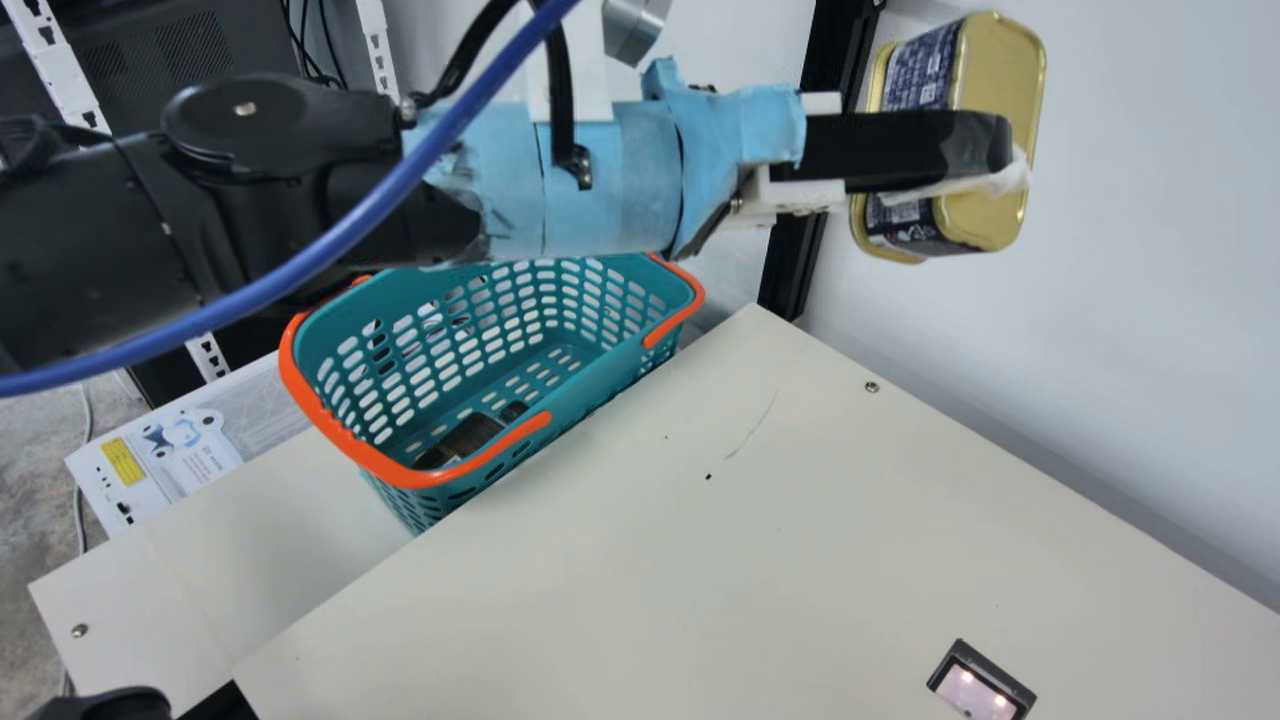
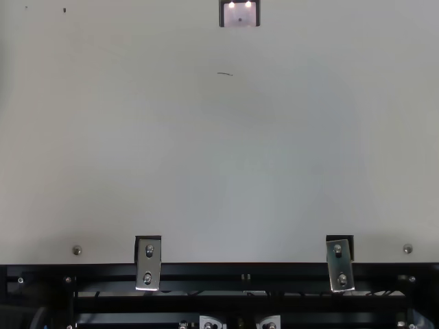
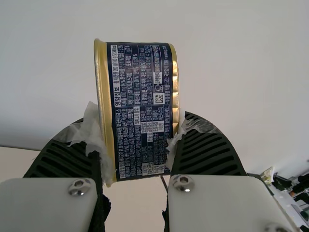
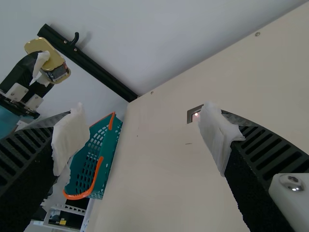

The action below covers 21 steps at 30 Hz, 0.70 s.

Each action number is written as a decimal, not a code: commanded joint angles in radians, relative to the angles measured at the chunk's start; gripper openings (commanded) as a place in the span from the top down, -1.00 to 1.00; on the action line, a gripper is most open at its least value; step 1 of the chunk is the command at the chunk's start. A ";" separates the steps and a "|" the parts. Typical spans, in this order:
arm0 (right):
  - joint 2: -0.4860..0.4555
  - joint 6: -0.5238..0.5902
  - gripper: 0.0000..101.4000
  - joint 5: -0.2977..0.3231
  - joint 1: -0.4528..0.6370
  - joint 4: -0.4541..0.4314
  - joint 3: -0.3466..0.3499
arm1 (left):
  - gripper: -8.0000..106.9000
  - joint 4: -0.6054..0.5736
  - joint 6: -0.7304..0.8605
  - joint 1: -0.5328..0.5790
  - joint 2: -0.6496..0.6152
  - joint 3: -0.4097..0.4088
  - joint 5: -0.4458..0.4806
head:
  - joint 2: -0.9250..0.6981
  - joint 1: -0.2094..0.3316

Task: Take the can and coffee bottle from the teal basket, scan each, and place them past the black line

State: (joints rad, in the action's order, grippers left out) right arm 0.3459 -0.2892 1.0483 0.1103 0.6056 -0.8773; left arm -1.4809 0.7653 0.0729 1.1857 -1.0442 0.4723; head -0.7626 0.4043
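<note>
Left pincer [image 1: 985, 155] pinching 1 gold-rimmed can [image 1: 985, 85], one finger per side, up off the tabletop [image 1: 720, 560], in front of the wall [image 1: 1150, 300]. Left arm [image 1: 270, 185] stretched out, crossing main view above 1 teal basket [image 1: 600, 395]. Right pincer [image 4: 145, 140] spread wide. 1 coffee bottle [image 1: 462, 440] lying in basket. 1 scanner [image 1: 980, 690] at tabletop, 2 lights lit. Top view gives 2 metal brackets [image 2: 149, 264] on the tabletop edge; right wrist view gets can, basket, scanner together.
</note>
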 commanded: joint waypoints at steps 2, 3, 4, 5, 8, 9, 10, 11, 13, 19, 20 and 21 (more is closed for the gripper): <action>0.000 0.000 -1.00 0.000 0.000 0.000 0.000 | 0.68 0.002 -0.040 0.018 -0.011 0.014 -0.028 | -0.020 0.032; 0.000 0.000 -1.00 0.000 0.000 0.000 0.000 | 0.68 0.001 -0.042 0.031 -0.019 0.020 -0.048 | -0.020 0.032; 0.000 0.000 -1.00 0.000 0.000 0.000 0.000 | 0.68 -0.003 -0.040 0.046 -0.028 0.027 -0.070 | -0.020 0.032; 0.000 0.000 -1.00 0.000 0.000 0.000 0.000 | 0.68 -0.014 -0.034 0.065 -0.039 0.035 -0.098 | -0.020 0.032; 0.000 0.000 -1.00 0.000 0.000 0.000 0.000 | 0.68 -0.087 0.031 0.127 -0.081 0.056 -0.205 | -0.020 0.032; 0.000 0.000 -1.00 0.000 0.000 0.000 0.000 | 0.68 -0.126 0.063 0.148 -0.099 0.061 -0.244 | -0.020 0.032; 0.000 0.000 -1.00 0.000 0.000 0.000 0.000 | 0.68 -0.161 0.095 0.167 -0.118 0.066 -0.282 | -0.020 0.032; 0.000 0.000 -1.00 0.000 0.000 0.000 0.000 | 0.68 -0.197 0.129 0.185 -0.136 0.070 -0.317 | -0.020 0.032; 0.000 0.000 -1.00 0.000 0.000 0.000 0.000 | 0.68 -0.261 0.176 0.209 -0.173 0.080 -0.368 | -0.020 0.032; 0.000 0.000 -1.00 0.000 0.000 0.000 0.000 | 0.68 -0.265 0.178 0.215 -0.226 0.116 -0.397 | -0.020 0.032; 0.000 0.000 -1.00 0.000 0.000 0.000 0.000 | 0.68 -0.267 0.176 0.215 -0.234 0.123 -0.409 | -0.020 0.032; 0.000 0.000 -1.00 0.000 0.000 0.000 0.000 | 0.68 -0.267 0.178 0.215 -0.240 0.123 -0.411 | -0.020 0.032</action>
State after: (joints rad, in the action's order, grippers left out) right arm 0.3459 -0.2892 1.0483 0.1103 0.6056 -0.8773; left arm -1.7496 0.9433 0.2878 0.9464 -0.9211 0.0613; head -0.7626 0.3992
